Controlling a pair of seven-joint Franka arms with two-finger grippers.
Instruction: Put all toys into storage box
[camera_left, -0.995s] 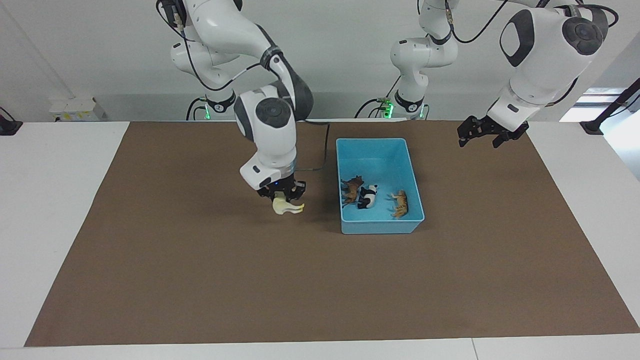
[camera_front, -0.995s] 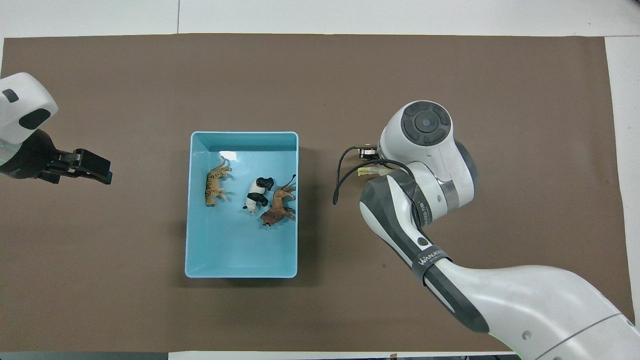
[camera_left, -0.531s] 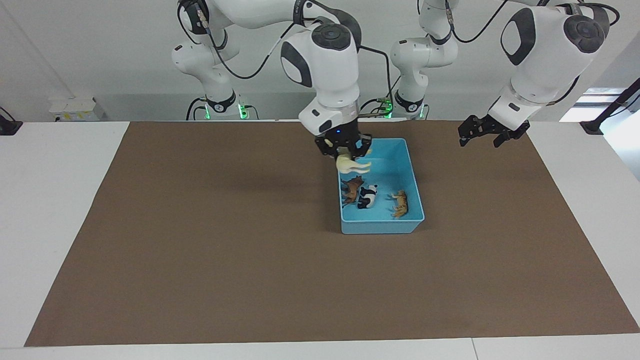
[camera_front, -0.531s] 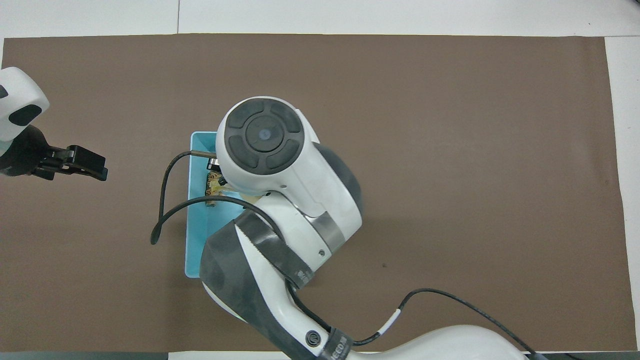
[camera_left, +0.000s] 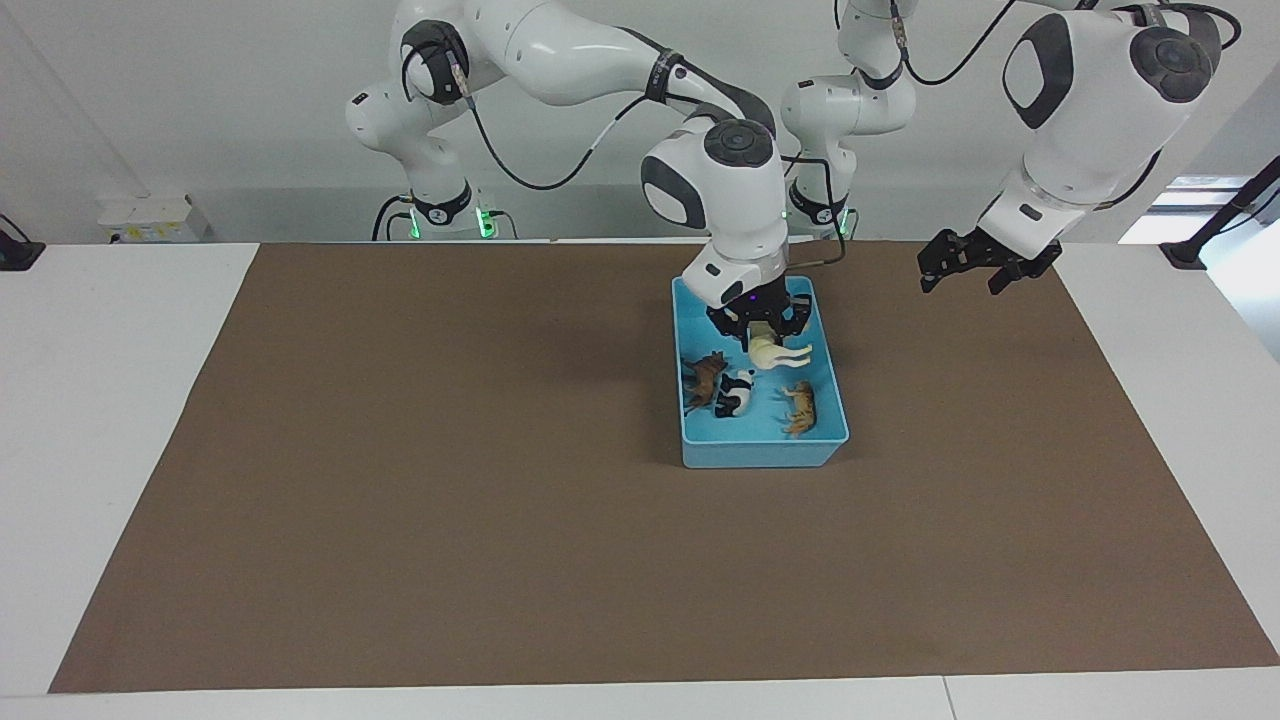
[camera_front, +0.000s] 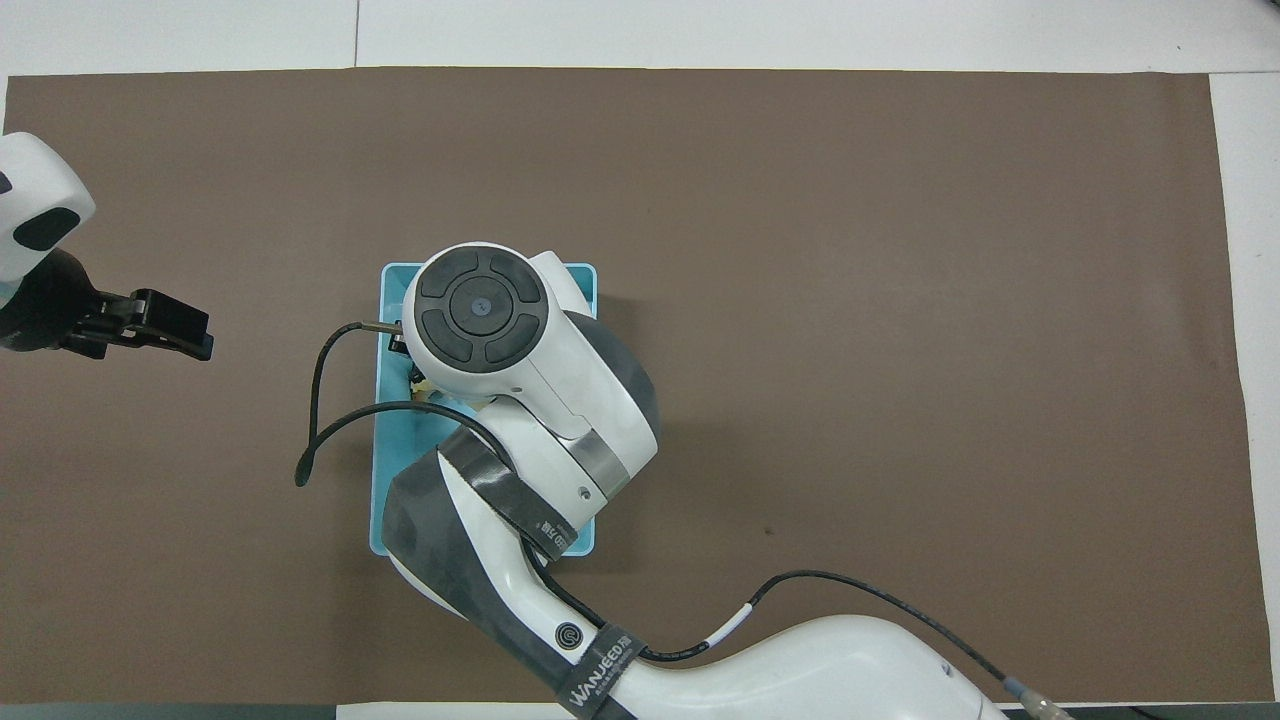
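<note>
The light-blue storage box (camera_left: 760, 455) sits on the brown mat near the robots. An orange tiger (camera_left: 800, 408), a black-and-white panda (camera_left: 735, 392) and a brown lion-like animal (camera_left: 703, 378) lie inside it. My right gripper (camera_left: 762, 335) hangs low over the box, opening around the cream-white horse (camera_left: 778, 353), whose legs point sideways just above the panda. My left gripper (camera_left: 985, 265) waits open and empty in the air at the left arm's end of the table. In the overhead view the right arm covers most of the box (camera_front: 383, 470) and hides the toys.
The brown mat (camera_left: 450, 520) covers most of the white table and carries only the box. A black cable (camera_front: 320, 420) loops off the right wrist beside the box. The left gripper (camera_front: 175, 335) shows at the overhead view's edge.
My right arm has carried the horse up from the mat at the right arm's end and across to the box. The left arm has stayed still.
</note>
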